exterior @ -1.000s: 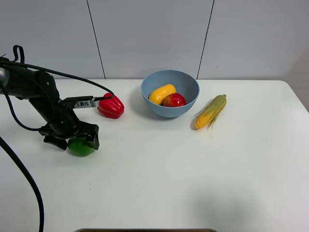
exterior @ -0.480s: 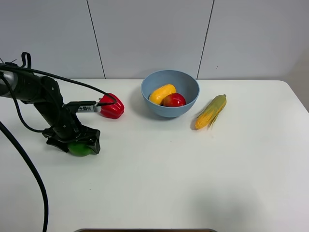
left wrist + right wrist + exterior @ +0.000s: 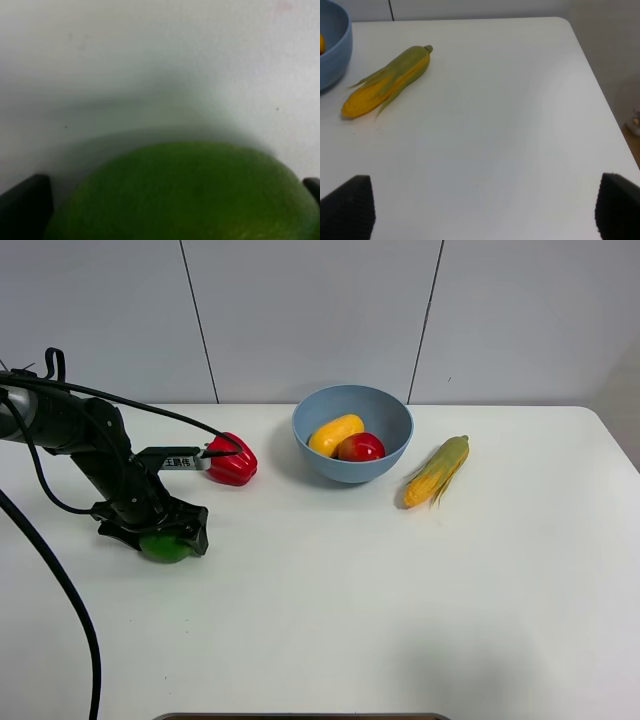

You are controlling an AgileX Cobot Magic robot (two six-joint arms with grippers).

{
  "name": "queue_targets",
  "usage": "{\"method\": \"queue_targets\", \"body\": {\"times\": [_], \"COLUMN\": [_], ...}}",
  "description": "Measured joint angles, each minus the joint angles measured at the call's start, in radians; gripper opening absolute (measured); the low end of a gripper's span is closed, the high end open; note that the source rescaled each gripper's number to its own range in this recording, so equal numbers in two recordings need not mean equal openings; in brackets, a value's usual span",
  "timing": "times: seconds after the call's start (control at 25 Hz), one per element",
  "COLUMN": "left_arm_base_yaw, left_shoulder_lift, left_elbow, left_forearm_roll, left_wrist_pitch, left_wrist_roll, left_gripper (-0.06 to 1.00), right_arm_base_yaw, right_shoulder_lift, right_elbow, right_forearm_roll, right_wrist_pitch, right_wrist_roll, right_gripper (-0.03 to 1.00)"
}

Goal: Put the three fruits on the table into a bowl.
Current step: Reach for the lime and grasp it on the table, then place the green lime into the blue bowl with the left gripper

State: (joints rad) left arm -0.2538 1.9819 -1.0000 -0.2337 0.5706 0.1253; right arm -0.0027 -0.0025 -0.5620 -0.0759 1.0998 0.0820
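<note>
Left end effector settles over the lime, the last fruit outside the bowl

Over the last second the left end effector [image 3: 160,537] has dropped from just above the lime [image 3: 165,546] to straddle it, and in the last half second it has hardly moved. Its fingers [image 3: 25,205] flank the fruit in the left wrist view, but whether they press on it yet I cannot tell. The lime sits on the worktop [image 3: 400,620], well to the left of the bowl [image 3: 352,433] and nearer the camera, past the red pepper [image 3: 231,463]. The mango [image 3: 335,434] and the pomegranate-like fruit [image 3: 361,447] already lie in the bowl, so this looks like the final grasp. The right end effector [image 3: 485,205] stands wide open and empty over bare worktop, right of the bowl, with the corn [image 3: 387,80] between.
</note>
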Motion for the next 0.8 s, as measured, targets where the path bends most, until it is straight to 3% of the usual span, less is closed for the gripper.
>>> {"method": "queue_targets", "body": {"times": [0.04,0.24,0.28,0.8], "left_arm_base_yaw": [0.000,0.000,0.000,0.000], "left_shoulder_lift": [0.000,0.000,0.000,0.000], "left_elbow": [0.000,0.000,0.000,0.000], "left_forearm_roll": [0.001,0.007,0.006,0.006], "left_wrist_pitch": [0.000,0.003,0.003,0.008], "left_wrist_roll": [0.000,0.004,0.006,0.007], "left_gripper": [0.89,0.14,0.04,0.01], "right_arm_base_yaw": [0.000,0.000,0.000,0.000], "right_shoulder_lift": [0.000,0.000,0.000,0.000], "right_elbow": [0.000,0.000,0.000,0.000], "right_forearm_roll": [0.000,0.000,0.000,0.000], "right_wrist_pitch": [0.000,0.000,0.000,0.000], "right_wrist_roll": [0.000,0.000,0.000,0.000], "right_gripper": [0.69,0.69,0.69,0.69]}}
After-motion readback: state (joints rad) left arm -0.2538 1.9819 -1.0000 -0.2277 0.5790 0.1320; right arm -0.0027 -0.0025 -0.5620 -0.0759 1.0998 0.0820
